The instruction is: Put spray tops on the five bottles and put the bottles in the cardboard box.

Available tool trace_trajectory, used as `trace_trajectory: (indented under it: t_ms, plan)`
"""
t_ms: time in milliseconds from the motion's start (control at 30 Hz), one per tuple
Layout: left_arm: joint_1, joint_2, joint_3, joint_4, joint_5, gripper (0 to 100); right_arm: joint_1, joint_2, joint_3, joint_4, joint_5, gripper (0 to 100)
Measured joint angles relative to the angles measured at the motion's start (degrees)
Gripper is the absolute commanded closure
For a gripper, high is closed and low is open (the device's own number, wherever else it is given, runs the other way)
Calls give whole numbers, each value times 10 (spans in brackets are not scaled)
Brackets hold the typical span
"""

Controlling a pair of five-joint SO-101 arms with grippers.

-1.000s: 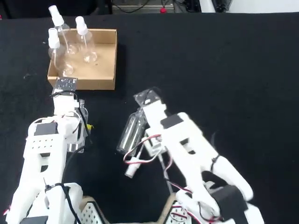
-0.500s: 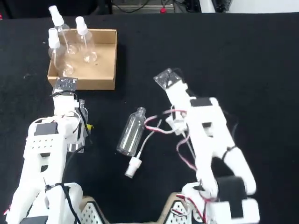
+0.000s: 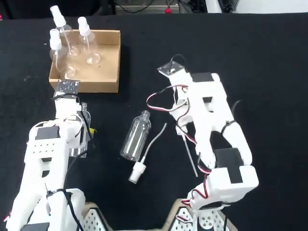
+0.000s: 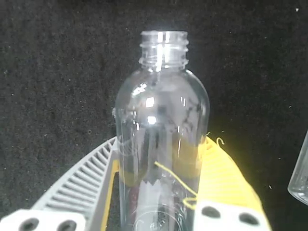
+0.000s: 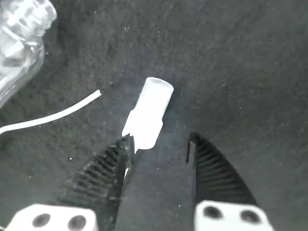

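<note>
Clear plastic bottle (image 4: 161,144), smooth-walled with a bare threaded neck, clamped between the left fingers (image 4: 86,178).
Right fingers (image 5: 103,168), black and ribbed, stand apart; a white plastic spray top (image 5: 149,113) lies on the fuzzy black worktop (image 5: 250,72), just beside one tip. A second clear bottle (image 3: 135,134) lies on its side near them.

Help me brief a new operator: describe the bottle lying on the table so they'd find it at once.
Start at the cardboard box at the far left of the black table, then move toward the table's middle. The clear bottle lies there on its side, uncapped. The box's bottles stand with white spray tops, and the other bare bottle sits in the left gripper.
</note>
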Motion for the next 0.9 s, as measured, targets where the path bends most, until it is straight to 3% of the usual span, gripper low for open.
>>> trace_trajectory:
  t_ms: [133, 367, 600, 900]
  plan:
    - [0, 0, 0, 0, 0, 812, 0, 0, -5, 11, -6, 734]
    - [0, 0, 0, 0, 0, 812, -6, 0, 21, 11, -69, 734]
    - [0, 0, 0, 0, 0, 812, -38, 1, 56, -25, -133, 791]
    - [0, 0, 0, 0, 0, 812, -38, 1, 136, -112, -142, 818]
